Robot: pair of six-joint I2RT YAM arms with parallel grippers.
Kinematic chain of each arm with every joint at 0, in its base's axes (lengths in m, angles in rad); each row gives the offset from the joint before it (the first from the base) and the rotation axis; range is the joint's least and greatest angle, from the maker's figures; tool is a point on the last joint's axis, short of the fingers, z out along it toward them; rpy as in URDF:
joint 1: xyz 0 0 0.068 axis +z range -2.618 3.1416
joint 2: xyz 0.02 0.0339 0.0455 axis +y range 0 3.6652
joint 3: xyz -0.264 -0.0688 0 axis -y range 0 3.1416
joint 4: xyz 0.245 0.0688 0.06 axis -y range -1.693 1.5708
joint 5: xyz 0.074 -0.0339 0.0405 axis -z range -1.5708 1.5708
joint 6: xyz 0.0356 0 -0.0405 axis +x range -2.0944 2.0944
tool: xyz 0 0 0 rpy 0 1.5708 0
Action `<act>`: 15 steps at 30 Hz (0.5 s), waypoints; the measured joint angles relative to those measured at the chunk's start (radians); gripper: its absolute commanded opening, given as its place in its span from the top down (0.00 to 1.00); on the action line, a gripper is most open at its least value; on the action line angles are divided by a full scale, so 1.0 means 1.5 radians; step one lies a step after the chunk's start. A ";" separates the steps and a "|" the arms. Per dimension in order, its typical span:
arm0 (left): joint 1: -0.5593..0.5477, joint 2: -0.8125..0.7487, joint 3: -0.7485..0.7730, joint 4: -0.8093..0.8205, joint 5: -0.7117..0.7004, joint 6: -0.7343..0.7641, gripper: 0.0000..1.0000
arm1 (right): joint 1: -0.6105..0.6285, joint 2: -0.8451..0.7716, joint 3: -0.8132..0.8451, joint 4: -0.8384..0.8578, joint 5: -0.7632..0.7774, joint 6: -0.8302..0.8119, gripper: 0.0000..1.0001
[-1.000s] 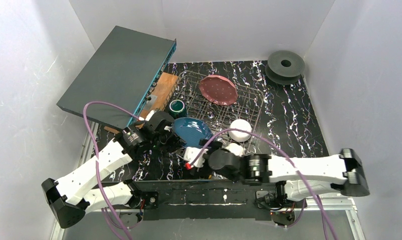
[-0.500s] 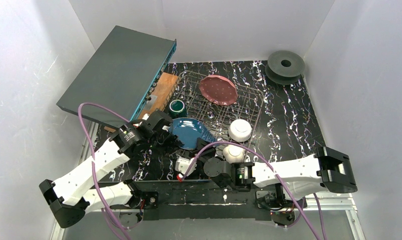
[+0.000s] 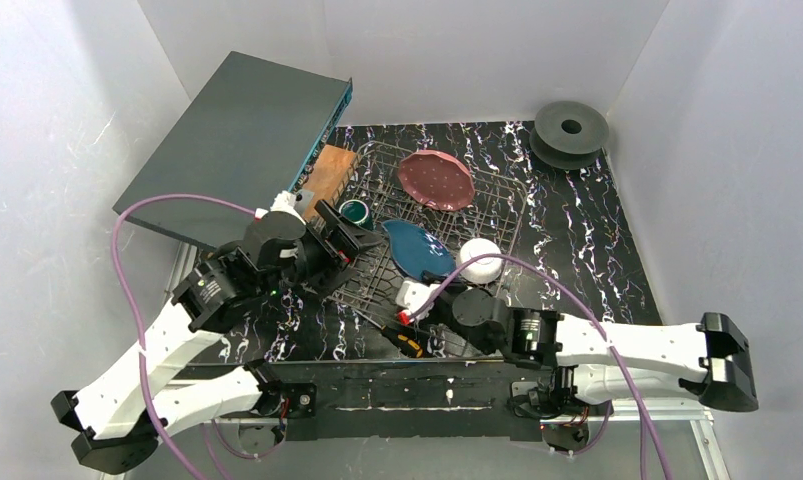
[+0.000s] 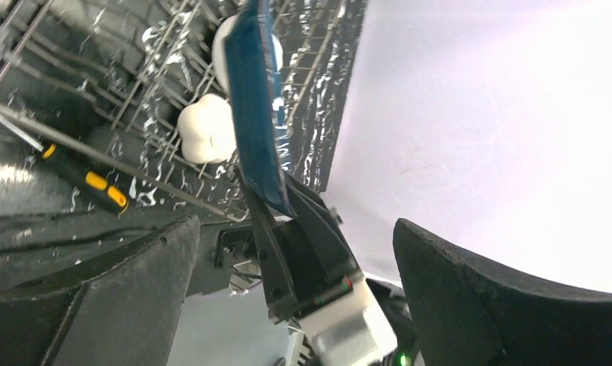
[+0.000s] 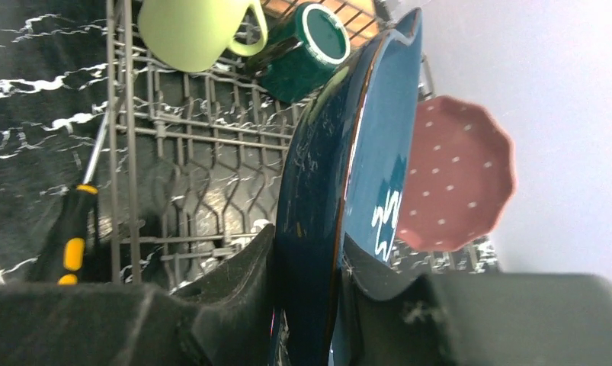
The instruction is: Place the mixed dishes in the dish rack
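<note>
Pinched only by its near rim in the right gripper [image 5: 309, 284], the blue squarish dish [image 3: 414, 247] stands on edge over the dark wire dish rack [image 3: 385, 165], just beside the white bowl [image 3: 480, 260], so it may swivel or topple onto that bowl if released unseated. The left gripper [image 3: 355, 235] hangs wide open and empty. The dish's long axis runs from the right gripper toward the rack's far left, hollow face toward the pink speckled scalloped plate [image 3: 435, 179].

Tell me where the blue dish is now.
In the top view the blue dish is held on edge above the dish rack, between the dark green mug and the white bowl, its near rim clamped by the right gripper.
</note>
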 measured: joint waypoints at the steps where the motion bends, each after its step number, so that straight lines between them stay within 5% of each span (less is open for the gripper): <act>1: 0.000 -0.003 0.009 0.014 0.000 0.027 0.02 | -0.010 -0.010 -0.004 -0.008 -0.013 0.018 0.99; 9: 0.000 -0.106 -0.020 0.153 0.040 0.197 0.02 | -0.216 -0.071 -0.010 -0.111 -0.302 0.207 0.99; 15: 0.000 -0.175 0.005 0.163 0.050 0.299 0.02 | -0.369 -0.051 -0.008 -0.133 -0.566 0.331 0.99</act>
